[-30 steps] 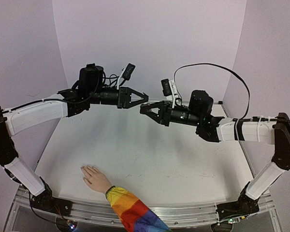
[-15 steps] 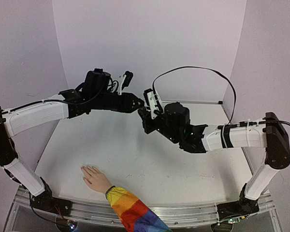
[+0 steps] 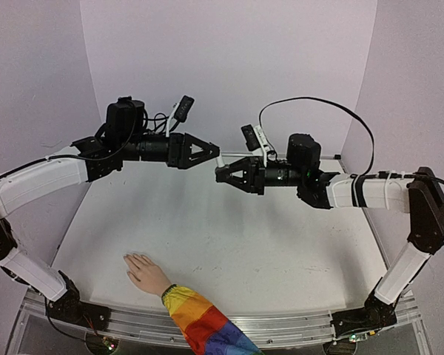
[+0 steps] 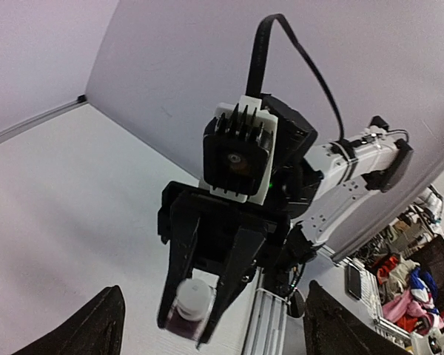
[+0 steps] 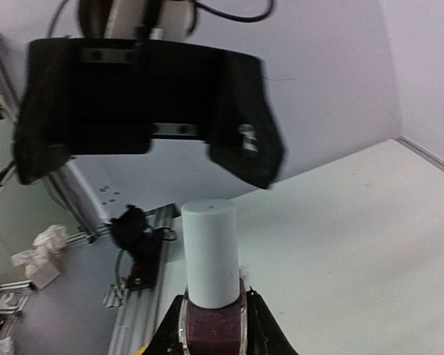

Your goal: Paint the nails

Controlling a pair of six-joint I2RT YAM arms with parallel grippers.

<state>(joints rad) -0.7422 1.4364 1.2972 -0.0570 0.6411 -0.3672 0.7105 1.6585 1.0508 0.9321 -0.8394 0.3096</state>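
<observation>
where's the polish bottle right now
The polish bottle is clamped in the right hand, mid-air at the top view's centre, cap facing the open left hand.

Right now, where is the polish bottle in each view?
Top external: too small to tell, at the right gripper tips, centre.
Left wrist: polish bottle bottom centre, white cap toward camera.
Right wrist: polish bottle bottom centre, cap upward.
Shared landmark: the right gripper clamped on it.

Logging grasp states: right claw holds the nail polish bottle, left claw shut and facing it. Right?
Not quite. The left claw is open, its fingers spread wide, as the right wrist view shows. The rest stands: the right claw holds the nail polish bottle, and the left claw faces it.
</observation>
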